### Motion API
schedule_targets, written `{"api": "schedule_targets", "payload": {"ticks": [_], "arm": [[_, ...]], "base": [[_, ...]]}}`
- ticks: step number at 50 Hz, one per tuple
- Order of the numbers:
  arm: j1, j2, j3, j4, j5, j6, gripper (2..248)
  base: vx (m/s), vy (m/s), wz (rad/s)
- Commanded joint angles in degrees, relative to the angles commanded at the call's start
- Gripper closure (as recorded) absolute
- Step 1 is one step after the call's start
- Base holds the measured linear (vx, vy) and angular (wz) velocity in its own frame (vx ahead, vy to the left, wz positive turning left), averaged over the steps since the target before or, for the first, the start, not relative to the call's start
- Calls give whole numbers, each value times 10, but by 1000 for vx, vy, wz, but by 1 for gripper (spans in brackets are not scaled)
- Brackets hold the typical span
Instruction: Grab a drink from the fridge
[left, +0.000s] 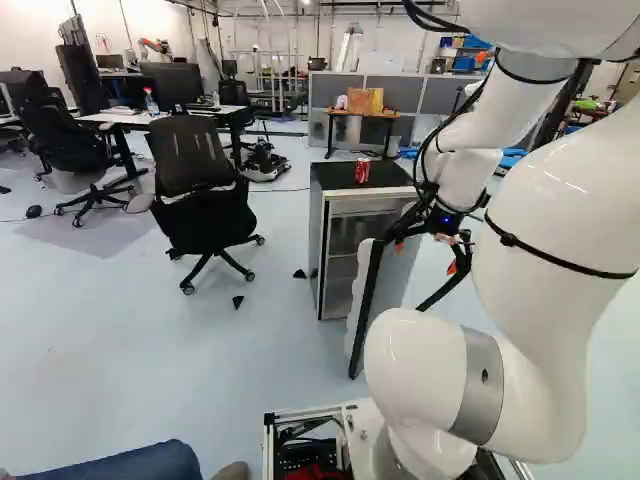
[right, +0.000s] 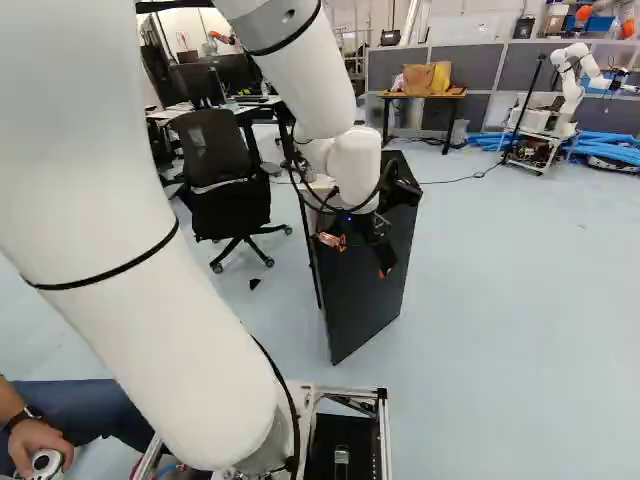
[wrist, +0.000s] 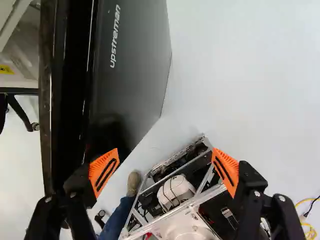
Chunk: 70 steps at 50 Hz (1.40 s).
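The red can (left: 362, 172), a drink, stands upright on the black top of the fridge (left: 325, 245). The fridge door (right: 368, 285) is swung open toward the base, its dark outer face to the right; what the shelves inside hold is too unclear to tell. The claw (right: 358, 256) is open and empty, up by the door on its outer side, one finger over the door's edge; whether it touches, I cannot tell.

Left of the fridge stands a black office chair (left: 205, 210), with a small black wedge (left: 237, 301) on the floor nearby. Farther back are a desk (left: 135, 118) and a table (right: 424, 95) bearing bags (right: 440, 77). Far right, another robot (right: 572, 88) stands by blue hoses (right: 608, 150). A person's leg (left: 125, 464) is near left, close to the base.
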Motion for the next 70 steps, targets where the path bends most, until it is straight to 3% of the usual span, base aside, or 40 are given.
{"api": "schedule_targets", "payload": {"ticks": [38, 70], "arm": [[94, -36, -40, -25, 19, 0, 3], [147, -82, -94, -49, 32, 0, 3]], "base": [[0, 0, 0], [0, 0, 0]]}}
